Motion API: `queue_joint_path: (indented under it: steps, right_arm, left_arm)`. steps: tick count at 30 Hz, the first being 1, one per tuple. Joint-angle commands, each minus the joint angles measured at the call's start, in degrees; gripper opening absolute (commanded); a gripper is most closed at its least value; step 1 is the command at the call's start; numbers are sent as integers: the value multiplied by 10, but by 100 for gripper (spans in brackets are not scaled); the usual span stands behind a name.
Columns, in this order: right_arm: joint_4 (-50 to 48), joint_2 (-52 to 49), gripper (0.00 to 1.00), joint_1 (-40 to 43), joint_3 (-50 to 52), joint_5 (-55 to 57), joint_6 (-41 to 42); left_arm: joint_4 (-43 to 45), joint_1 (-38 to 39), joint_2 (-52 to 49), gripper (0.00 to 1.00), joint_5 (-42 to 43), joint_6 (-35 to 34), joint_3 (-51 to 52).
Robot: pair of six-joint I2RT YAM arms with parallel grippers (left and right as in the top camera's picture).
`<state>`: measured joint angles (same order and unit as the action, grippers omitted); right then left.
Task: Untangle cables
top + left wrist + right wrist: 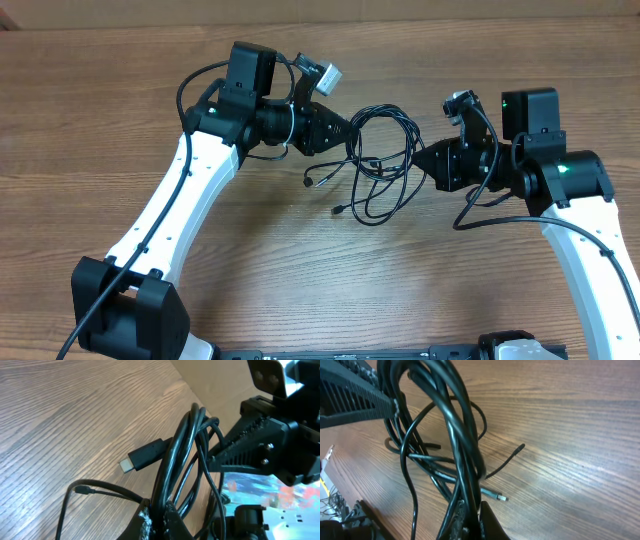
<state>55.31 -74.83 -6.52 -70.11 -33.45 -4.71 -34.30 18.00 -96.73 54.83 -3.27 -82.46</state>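
Note:
The cables (382, 165) form a tangle of thin black cords hanging between my two grippers over the middle of the wooden table. My left gripper (349, 130) is shut on strands at the tangle's left side; its wrist view shows the cables (177, 455) pinched at my left gripper (159, 517). My right gripper (417, 160) is shut on strands at the right side; in its wrist view the cables (455, 420) run down into my right gripper (471, 515). Loose plug ends (310, 180) dangle toward the table, one a flat plug (145, 456), another a silver-tipped plug (495, 495).
The wooden table (120, 80) lies under both arms. The right arm's black finger (240, 442) reaches into the left wrist view, and the left arm's finger (355, 402) crosses the right wrist view's upper left. Thicker robot wiring (490, 215) loops beside the right arm.

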Motion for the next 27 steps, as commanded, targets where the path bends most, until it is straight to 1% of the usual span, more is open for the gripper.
queue_joint_path:
  steps: [1, 4, 7, 8, 9, 10, 11, 12, 15, 18, 19, 20, 22, 23, 25, 26, 27]
  right_arm:
    - [14, 11, 4, -2, -13, 0, -3]
    - [47, 11, 4, -2, -12, 2, -3]
    - [52, 11, 5, -2, -12, 13, -3]
    - [50, 11, 13, -2, -12, 16, -3]
    - [44, 11, 36, -2, -12, 19, -3]
    - [32, 11, 73, -2, -12, 19, -3]
    - [25, 11, 81, -2, -12, 19, -3]
    - [16, 11, 86, -2, -12, 19, -3]
    - [-10, 11, 88, -2, -12, 19, -3]
    - [-39, 11, 87, -2, -12, 19, -6]
    - [-41, 11, 84, -2, -12, 16, -17]
    - [-41, 11, 79, -2, -12, 8, -36]
    - [-36, 11, 76, -2, -12, -6, -61]
    - [-29, 11, 71, -2, -12, -18, -84]
    - [-14, 11, 59, -2, -12, -22, -108]
    - [-7, 11, 51, -2, -12, -22, -114]
    - [-4, 11, 47, -2, -12, -22, -119]
  left_arm:
    - [5, 0, 16, 4, -36, -42, -10]
    - [23, 0, 16, 4, -63, -83, -10]
    - [35, 0, 16, 4, -68, -88, -10]
    - [33, 0, 16, 4, -66, -69, -10]
    - [24, 1, 16, 4, -55, -33, -10]
    - [-2, 2, 16, 4, -37, 37, -10]
    - [-19, 4, 16, 4, -38, 67, -10]
    - [-42, 6, 16, 4, -41, 107, -10]
    - [-83, 12, 16, 4, -40, 187, -9]
    - [-92, 22, 16, 4, -36, 205, -9]
    - [-90, 25, 16, 4, -29, 205, -9]
    - [-89, 27, 16, 4, -22, 207, -10]
    - [-85, 32, 16, 4, 2, 217, -10]
    - [-80, 35, 16, 4, 8, 217, -9]
    - [-69, 39, 16, 4, 12, 217, -9]
    - [-63, 41, 16, 4, 12, 211, -10]
    - [-59, 42, 16, 4, 13, 207, -9]
